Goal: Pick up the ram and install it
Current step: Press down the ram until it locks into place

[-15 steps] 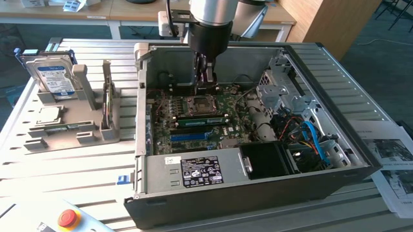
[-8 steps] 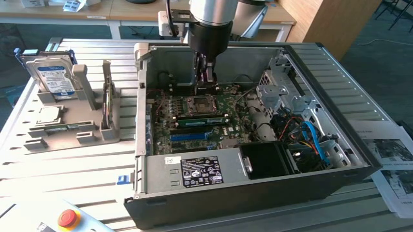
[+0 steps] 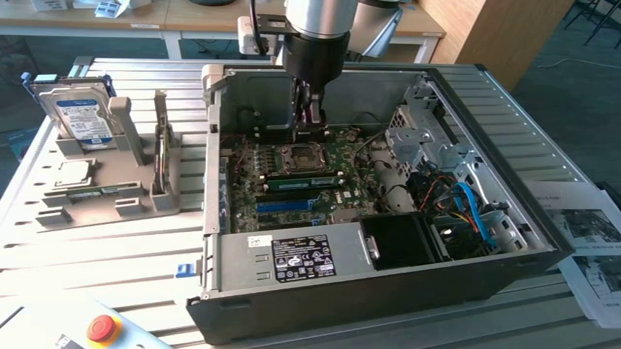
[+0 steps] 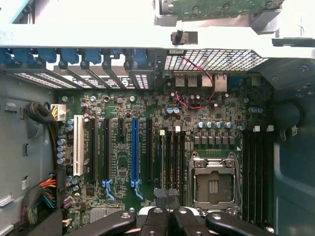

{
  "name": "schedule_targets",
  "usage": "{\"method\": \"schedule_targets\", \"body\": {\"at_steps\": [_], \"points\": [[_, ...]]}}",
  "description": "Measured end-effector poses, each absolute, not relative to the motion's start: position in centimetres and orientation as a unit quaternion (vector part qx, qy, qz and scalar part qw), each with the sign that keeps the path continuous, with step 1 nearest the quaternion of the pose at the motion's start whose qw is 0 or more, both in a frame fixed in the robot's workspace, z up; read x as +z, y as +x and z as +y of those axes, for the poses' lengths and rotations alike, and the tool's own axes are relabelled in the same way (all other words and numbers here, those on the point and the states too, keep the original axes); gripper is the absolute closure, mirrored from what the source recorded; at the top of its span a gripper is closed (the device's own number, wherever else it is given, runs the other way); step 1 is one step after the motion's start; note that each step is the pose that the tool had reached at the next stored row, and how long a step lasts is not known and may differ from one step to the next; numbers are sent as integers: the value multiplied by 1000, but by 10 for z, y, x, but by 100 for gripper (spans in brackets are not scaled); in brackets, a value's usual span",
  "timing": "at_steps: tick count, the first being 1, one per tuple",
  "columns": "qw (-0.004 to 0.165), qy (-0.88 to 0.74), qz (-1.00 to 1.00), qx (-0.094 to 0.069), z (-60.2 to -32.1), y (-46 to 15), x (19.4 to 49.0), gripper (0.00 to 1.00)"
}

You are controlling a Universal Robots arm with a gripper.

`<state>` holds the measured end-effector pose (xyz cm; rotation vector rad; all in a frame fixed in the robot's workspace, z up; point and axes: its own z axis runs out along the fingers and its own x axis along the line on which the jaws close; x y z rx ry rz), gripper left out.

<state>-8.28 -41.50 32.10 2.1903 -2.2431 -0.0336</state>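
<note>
You've got 1 open PC case [image 3: 543, 240], 1 hard drive [image 3: 83, 116], 1 red e-stop btn [image 3: 103, 329], 1 CPU socket [image 4: 215, 184], 1 gripper [image 4: 171, 216].

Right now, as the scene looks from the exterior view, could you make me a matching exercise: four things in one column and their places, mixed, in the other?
Things:
1. hard drive
2. gripper
3. red button
4. printed papers

Places:
A. on the table, at the exterior view's right of the computer case
B. upright in the grey holder
C. inside the open case, over the motherboard
D. at the table's near corner, exterior view's left

Pairs: 1-B, 2-C, 3-D, 4-A
</note>
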Motion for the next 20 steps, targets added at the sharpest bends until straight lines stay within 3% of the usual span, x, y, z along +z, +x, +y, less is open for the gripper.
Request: {"method": "schedule_targets", "body": {"at_steps": [20], "points": [[1,572,-820,-11,-415,-83,321,90]]}}
